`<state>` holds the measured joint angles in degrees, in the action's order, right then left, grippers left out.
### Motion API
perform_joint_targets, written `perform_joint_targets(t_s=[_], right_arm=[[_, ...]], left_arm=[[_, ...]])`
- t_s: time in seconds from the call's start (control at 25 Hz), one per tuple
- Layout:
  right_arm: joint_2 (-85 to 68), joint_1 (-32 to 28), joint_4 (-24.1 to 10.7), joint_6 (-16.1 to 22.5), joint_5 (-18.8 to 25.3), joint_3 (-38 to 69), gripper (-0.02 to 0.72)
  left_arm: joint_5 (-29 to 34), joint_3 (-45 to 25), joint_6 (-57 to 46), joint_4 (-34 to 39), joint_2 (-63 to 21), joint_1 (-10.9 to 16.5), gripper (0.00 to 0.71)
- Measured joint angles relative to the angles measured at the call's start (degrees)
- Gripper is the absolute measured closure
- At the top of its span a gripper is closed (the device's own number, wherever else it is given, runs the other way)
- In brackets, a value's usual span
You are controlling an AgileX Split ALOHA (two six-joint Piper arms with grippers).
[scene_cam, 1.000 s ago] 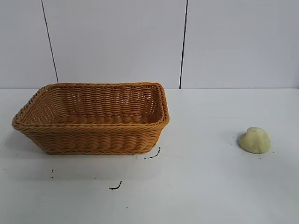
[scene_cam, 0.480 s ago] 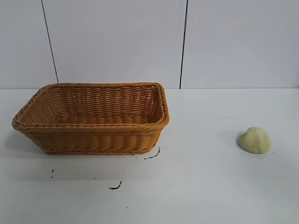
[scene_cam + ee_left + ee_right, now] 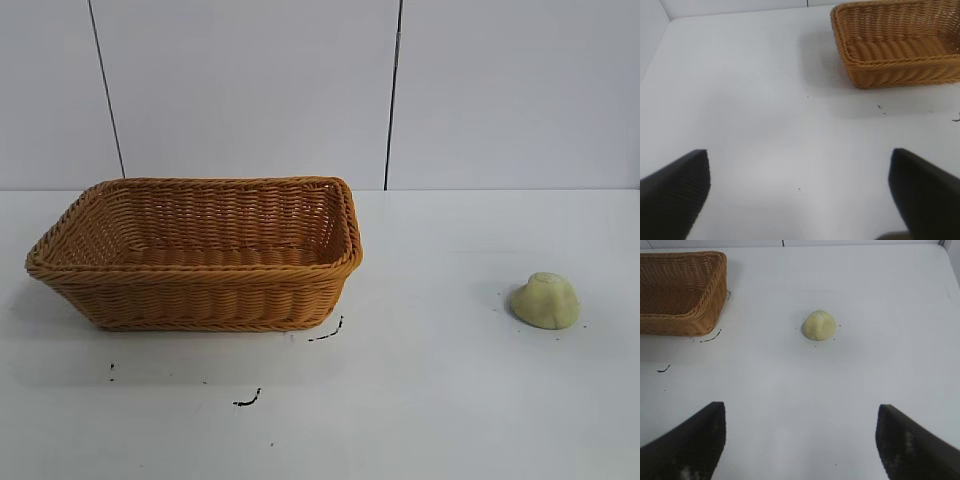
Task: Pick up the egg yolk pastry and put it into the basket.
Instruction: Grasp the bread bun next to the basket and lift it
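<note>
the egg yolk pastry (image 3: 545, 301) is lying alone on the white table (image 3: 450, 400), well apart from the basket (image 3: 195, 255) and off to the right side of the exterior view, with nothing touching it. the right gripper (image 3: 800, 440) is hovering over bare table with its jaws spread wide and holding nothing, the pastry sitting ahead of it in the right wrist view. the left gripper (image 3: 800, 192) is likewise released and empty, parked over the table near the basket's end. the likely trouble from here is the grasp itself: the lump is small, smooth and domed, so fingers closing high on its curve could be squeezing it out sideways or rolling it, and closing too hard could be crushing a soft pastry. a loose hold could also be dropping it short of the basket's flared rim. as for its pose, it appears to be upright, with the narrower domed side turned up and the broad flat base resting on the table; it is nearly round, so no clear long axis is showing.
</note>
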<state>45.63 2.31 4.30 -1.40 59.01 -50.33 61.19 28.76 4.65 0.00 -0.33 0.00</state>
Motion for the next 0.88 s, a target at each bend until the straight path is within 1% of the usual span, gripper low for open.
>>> perform_joint_targets(t_s=[0.2,0.56,0.76,0.88], right_arm=[[16.4,0.0,0.0,0.0,0.5,-9.2,0.111],[44.6,0.0,0.0,0.0,6.2,-27.3,0.111],[56.3,0.0,0.0,0.0,7.1,-35.7,0.111],[61.6,0.0,0.0,0.0,7.0,-38.3,0.111]], left_arm=[[0.0,0.0,0.0,0.0,0.0,0.0,0.014],[0.0,0.0,0.0,0.0,0.0,0.0,0.014],[0.0,0.0,0.0,0.0,0.0,0.0,0.014],[0.0,0.0,0.0,0.0,0.0,0.0,0.014]])
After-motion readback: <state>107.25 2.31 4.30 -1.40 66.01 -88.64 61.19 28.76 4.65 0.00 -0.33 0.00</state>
